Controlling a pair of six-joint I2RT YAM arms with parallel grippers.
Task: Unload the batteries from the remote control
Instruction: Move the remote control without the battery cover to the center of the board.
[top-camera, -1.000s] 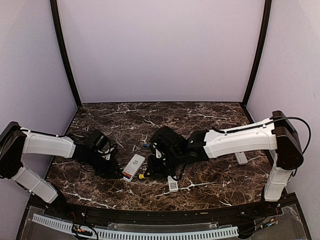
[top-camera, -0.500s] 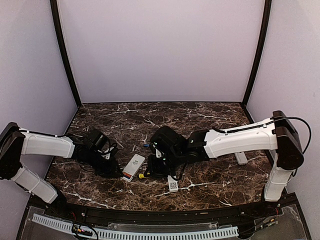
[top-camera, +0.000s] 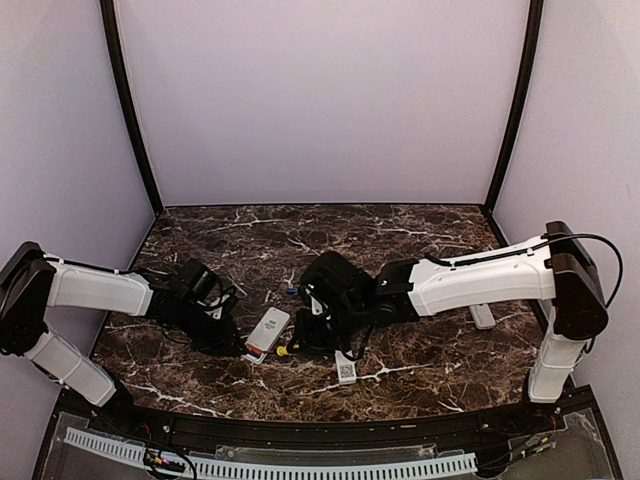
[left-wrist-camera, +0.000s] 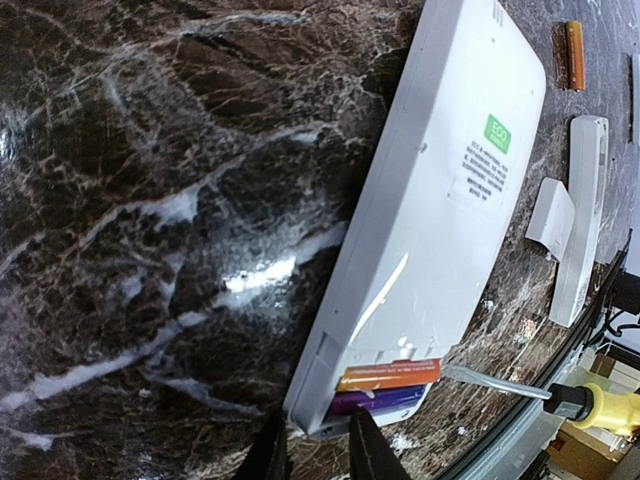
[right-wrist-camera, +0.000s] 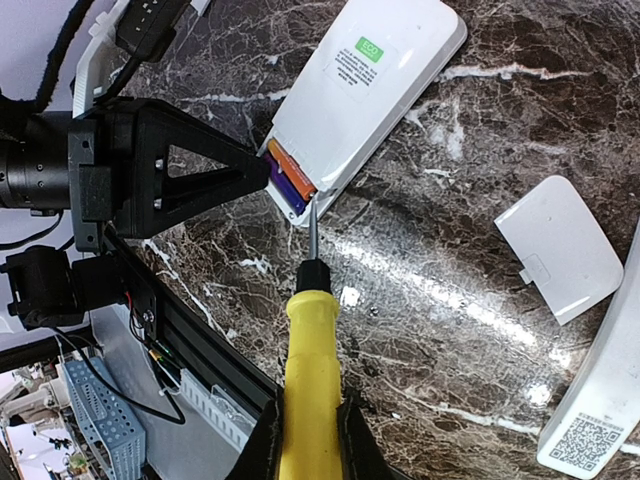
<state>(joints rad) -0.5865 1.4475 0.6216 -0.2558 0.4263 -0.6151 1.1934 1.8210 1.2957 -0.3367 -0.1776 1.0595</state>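
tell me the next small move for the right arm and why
Probably lever the screwdriver tip under the orange battery and lift its end: the right gripper holds the tool with its tip at the open compartment's edge, both cells seated in the remote.

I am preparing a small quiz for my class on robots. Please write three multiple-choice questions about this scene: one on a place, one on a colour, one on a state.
1. Where is the tip of the screwdriver?
A. at the open end of the remote, beside the batteries
B. at its closed far end
C. lifted high, away from it

2. What colours are the two batteries in the remote?
A. green and white
B. both black
C. orange and purple-blue

3. What is the state of the right hand?
A. open and empty
B. shut on the screwdriver
C. shut on a battery

Answers:
1 A, the metal tip reaches the open compartment in the right wrist view.
2 C, both wrist views show these colours.
3 B, it clamps the yellow handle.
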